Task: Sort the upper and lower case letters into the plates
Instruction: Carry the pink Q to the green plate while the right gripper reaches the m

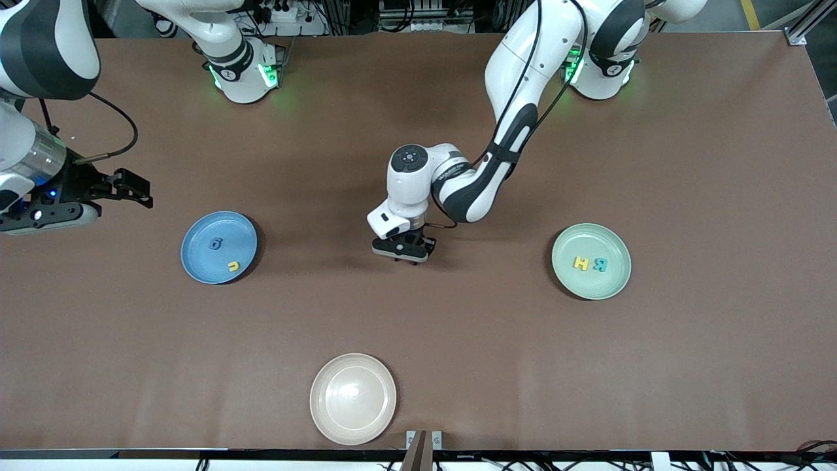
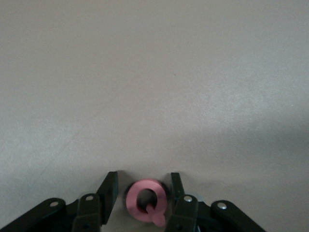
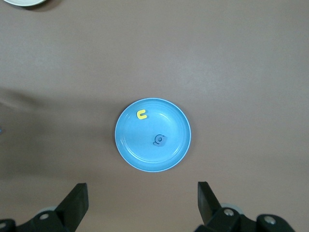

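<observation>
Three plates: blue plate (image 1: pixel 199 261) toward right arm's table end, green plate (image 1: pixel 613 282) toward left arm's end, cream plate by the near edge.
Left gripper (image 1: pixel 407 256): mid-table, fingers around pink Q (image 2: pixel 146 200).
Right gripper (image 3: pixel 142 203): spread wide, waiting.

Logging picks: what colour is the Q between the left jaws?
Coral pink Q, best seen in the left wrist view.

A robotics laboratory: two white Franka arms, the left arm (image 1: pixel 516 124) and the right arm (image 1: pixel 39 78), stand bolted on green-lit bases along one edge of a broad brown-covered table (image 1: pixel 706 366). Bundled cables (image 1: pixel 281 13) and aluminium framing (image 1: pixel 807 23) crowd the floor past the bases, and a camera mount (image 1: pixel 424 439) clamps the table's near edge.
</observation>
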{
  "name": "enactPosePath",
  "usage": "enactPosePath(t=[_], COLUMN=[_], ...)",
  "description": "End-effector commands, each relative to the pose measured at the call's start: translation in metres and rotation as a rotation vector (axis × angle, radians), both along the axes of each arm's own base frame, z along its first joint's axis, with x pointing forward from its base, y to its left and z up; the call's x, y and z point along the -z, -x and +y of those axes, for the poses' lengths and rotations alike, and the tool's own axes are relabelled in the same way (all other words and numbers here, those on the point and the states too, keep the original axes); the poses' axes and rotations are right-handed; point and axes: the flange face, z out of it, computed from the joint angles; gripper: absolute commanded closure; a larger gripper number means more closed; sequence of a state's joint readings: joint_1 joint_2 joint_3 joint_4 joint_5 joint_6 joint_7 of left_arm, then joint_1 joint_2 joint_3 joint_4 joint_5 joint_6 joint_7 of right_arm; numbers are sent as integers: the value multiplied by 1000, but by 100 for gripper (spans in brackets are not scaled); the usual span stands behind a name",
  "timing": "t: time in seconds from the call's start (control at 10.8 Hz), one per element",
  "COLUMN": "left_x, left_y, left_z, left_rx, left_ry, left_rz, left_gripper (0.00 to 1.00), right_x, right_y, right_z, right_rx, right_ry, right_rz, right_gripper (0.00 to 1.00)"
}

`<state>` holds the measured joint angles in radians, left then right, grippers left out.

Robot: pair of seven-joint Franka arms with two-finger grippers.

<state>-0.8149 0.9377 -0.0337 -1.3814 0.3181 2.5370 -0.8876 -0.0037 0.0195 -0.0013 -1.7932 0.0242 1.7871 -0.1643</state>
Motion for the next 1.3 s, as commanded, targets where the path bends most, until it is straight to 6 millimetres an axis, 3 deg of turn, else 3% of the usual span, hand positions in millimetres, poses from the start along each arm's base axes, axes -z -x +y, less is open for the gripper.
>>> enactPosePath(t=[0.0, 0.09, 0.28, 0.37, 0.74, 0.84, 1.02, 1.21], left_x=[9, 9, 9, 10, 1, -9, -24, -45], left_y=[14, 14, 12, 11, 0, -15, -34, -62], left_z=[-5, -5, -3, -1, 10, 26, 46, 82], left_rx=[-27, -25, -11, -10, -19, -7, 6, 22], left_ry=[-25, -26, -35, -38, -79, -125, -149, -218], left_rz=[17, 17, 8, 7, 20, 40, 48, 85], left_gripper=[49, 50, 86, 98, 100, 100, 100, 100], right_x=[5, 6, 6, 6, 8, 12, 19, 34], right_y=[-1, -2, -2, -2, -3, -4, -5, -7], right_z=[3, 5, 5, 4, 9, 14, 41, 69], right_rx=[25, 22, 22, 24, 22, 42, 55, 88], right_ry=[-34, -34, -33, -34, -34, -34, -33, -27], right_rz=[12, 13, 15, 15, 17, 26, 40, 67], right_gripper=[0, 0, 0, 0, 0, 0, 0, 0])
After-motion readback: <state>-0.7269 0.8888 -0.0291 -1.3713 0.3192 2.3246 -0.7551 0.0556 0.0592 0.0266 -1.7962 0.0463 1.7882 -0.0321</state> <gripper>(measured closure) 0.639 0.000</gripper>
